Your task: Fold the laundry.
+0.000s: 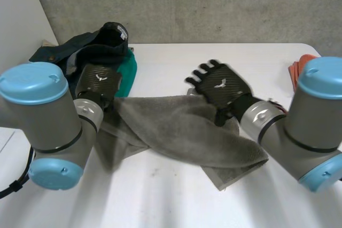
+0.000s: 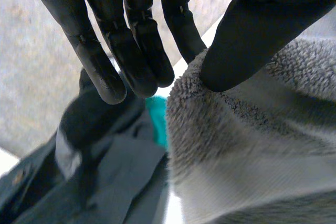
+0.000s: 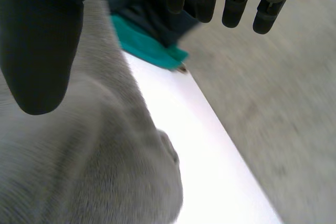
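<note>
1. across the middle of the tabletop (image 1: 160, 196) lies the grey towel (image 1: 181, 132), rumpled and twisted, with one flap crossing over another.
2. left hand (image 1: 99, 81) is at the towel's far left corner. its fingers (image 2: 131, 51) are straight and its thumb is down on the pile, and the edge looks pinched between the thumb and the nearest finger.
3. right hand (image 1: 220, 88) hovers over the far right edge with its fingers (image 3: 233, 3) spread wide, holding nothing.
4. a heap of dark clothes (image 1: 101, 41) with a teal cloth (image 1: 128, 70) sits just behind the left hand. a red cloth (image 1: 295, 73) is at the far right side.
5. handling: thick terry, soft and floppy, light, with a grippy nap. it will sag and drag rather than slide, and there is nothing fragile about it.
6. grab advice: take the two far corners, one per hand, and pull them apart to undo the twist before folding. a pinch at the hem will likely hold better than one on the bulk.
</note>
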`<state>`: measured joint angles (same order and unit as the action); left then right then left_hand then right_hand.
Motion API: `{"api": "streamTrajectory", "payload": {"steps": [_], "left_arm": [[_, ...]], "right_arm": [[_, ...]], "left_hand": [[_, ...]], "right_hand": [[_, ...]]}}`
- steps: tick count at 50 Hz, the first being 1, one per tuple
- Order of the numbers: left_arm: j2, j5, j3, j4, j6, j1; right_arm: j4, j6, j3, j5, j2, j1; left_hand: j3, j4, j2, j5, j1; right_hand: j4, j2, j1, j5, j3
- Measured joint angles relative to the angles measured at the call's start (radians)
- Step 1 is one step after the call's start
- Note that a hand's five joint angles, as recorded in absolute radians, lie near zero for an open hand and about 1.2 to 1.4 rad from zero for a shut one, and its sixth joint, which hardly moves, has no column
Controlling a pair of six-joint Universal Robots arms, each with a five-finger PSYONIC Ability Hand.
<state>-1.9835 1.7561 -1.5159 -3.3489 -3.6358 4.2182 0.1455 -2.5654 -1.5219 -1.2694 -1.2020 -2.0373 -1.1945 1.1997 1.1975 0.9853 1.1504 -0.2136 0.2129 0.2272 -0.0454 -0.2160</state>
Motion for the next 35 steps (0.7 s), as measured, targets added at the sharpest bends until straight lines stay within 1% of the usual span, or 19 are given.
{"api": "streamTrajectory", "payload": {"steps": [4, 6, 9, 11, 12, 14, 15, 16, 17, 18, 23, 25, 26, 27, 29, 31, 32, 33, 35], "left_arm": [[-0.056, 0.000, 0.026, -0.023, -0.014, 0.036], [-0.081, -0.001, 0.047, -0.044, -0.014, 0.049], [-0.108, -0.003, 0.075, -0.088, -0.011, 0.059], [-0.117, -0.004, 0.085, -0.118, -0.009, 0.062], [-0.122, -0.005, 0.090, -0.144, -0.008, 0.063], [-0.124, -0.006, 0.088, -0.169, -0.007, 0.063], [-0.123, -0.007, 0.084, -0.179, -0.008, 0.062], [-0.119, -0.009, 0.074, -0.193, -0.010, 0.061], [-0.115, -0.009, 0.066, -0.197, -0.011, 0.059], [-0.104, -0.011, 0.050, -0.203, -0.012, 0.056], [-0.015, -0.013, -0.048, -0.209, -0.014, 0.039], [0.040, -0.013, -0.105, -0.207, -0.015, 0.032], [0.054, -0.013, -0.120, -0.206, -0.015, 0.030], [0.083, -0.012, -0.153, -0.202, -0.015, 0.027], [0.126, -0.012, -0.203, -0.193, -0.015, 0.022], [0.149, -0.011, -0.232, -0.187, -0.014, 0.020], [0.169, -0.012, -0.261, -0.175, -0.013, 0.018], [0.180, -0.013, -0.280, -0.166, -0.012, 0.017], [0.199, -0.021, -0.318, -0.144, -0.009, 0.014]], "right_arm": [[-0.040, -0.175, -0.045, -0.071, -0.072, 0.059], [-0.072, -0.251, -0.083, -0.088, -0.118, 0.097], [-0.118, -0.308, -0.139, -0.095, -0.167, 0.143], [-0.141, -0.313, -0.172, -0.094, -0.182, 0.163], [-0.158, -0.303, -0.200, -0.092, -0.189, 0.177], [-0.170, -0.282, -0.232, -0.090, -0.188, 0.190], [-0.173, -0.267, -0.247, -0.088, -0.184, 0.195], [-0.175, -0.242, -0.270, -0.086, -0.174, 0.201], [-0.173, -0.230, -0.280, -0.085, -0.166, 0.204], [-0.167, -0.208, -0.296, -0.082, -0.151, 0.207], [-0.123, -0.147, -0.331, -0.058, -0.077, 0.209], [-0.105, -0.132, -0.337, -0.044, -0.045, 0.207], [-0.099, -0.129, -0.337, -0.040, -0.034, 0.207], [-0.091, -0.125, -0.338, -0.032, -0.017, 0.207], [-0.079, -0.123, -0.335, -0.023, 0.002, 0.206], [-0.072, -0.123, -0.333, -0.019, 0.010, 0.206], [-0.061, -0.124, -0.333, -0.016, 0.015, 0.206], [-0.051, -0.126, -0.334, -0.016, 0.015, 0.206], [-0.024, -0.130, -0.342, -0.017, 0.003, 0.207]], "left_hand": [[0.000, 0.000, 0.000, 0.000, 0.000], [0.000, 0.000, 0.000, 0.000, 0.000], [0.000, -0.001, -0.001, 0.000, 0.000], [0.049, -0.052, -0.058, -0.024, -0.024], [0.149, -0.155, -0.164, -0.114, -0.122], [0.412, -0.422, -0.419, -0.379, -0.425], [0.492, -0.506, -0.502, -0.461, -0.515], [0.688, -0.693, -0.698, -0.650, -0.702], [0.688, -0.693, -0.698, -0.650, -0.702], [0.801, -0.821, -0.816, -0.782, -0.785], [0.850, -0.865, -0.855, -0.833, -0.792], [0.850, -0.865, -0.854, -0.833, -0.792], [0.846, -0.861, -0.850, -0.826, -0.789], [0.825, -0.838, -0.827, -0.798, -0.777], [0.754, -0.759, -0.754, -0.715, -0.703], [0.744, -0.749, -0.748, -0.705, -0.693], [0.656, -0.658, -0.652, -0.617, -0.595], [0.587, -0.594, -0.589, -0.555, -0.524], [0.532, -0.535, -0.532, -0.497, -0.466]], "right_hand": [[0.000, 0.000, 0.000, 0.000, 0.000], [0.000, 0.000, 0.000, 0.000, 0.000], [0.000, 0.000, 0.000, 0.000, 0.000], [0.000, 0.000, 0.000, 0.000, 0.000], [0.000, 0.000, 0.000, 0.000, 0.000], [0.000, 0.000, 0.000, 0.000, 0.000], [0.000, 0.000, 0.000, 0.000, 0.000], [0.000, 0.000, 0.000, 0.000, 0.000], [0.000, 0.000, 0.000, 0.000, 0.000], [-0.001, 0.000, 0.000, 0.000, -0.001], [-0.018, 0.014, 0.009, -0.015, -0.017], [-0.071, 0.069, 0.055, -0.072, -0.070], [-0.120, 0.118, 0.100, -0.110, -0.118], [-0.239, 0.237, 0.242, -0.240, -0.239], [-0.627, 0.643, 0.534, -0.608, -0.629], [-0.769, 0.780, 0.556, -0.762, -0.770], [-0.880, 0.870, 0.574, -0.862, -0.878], [-0.940, 0.903, 0.572, -0.931, -0.937], [-0.979, 0.911, 0.572, -0.969, -0.972]]}}
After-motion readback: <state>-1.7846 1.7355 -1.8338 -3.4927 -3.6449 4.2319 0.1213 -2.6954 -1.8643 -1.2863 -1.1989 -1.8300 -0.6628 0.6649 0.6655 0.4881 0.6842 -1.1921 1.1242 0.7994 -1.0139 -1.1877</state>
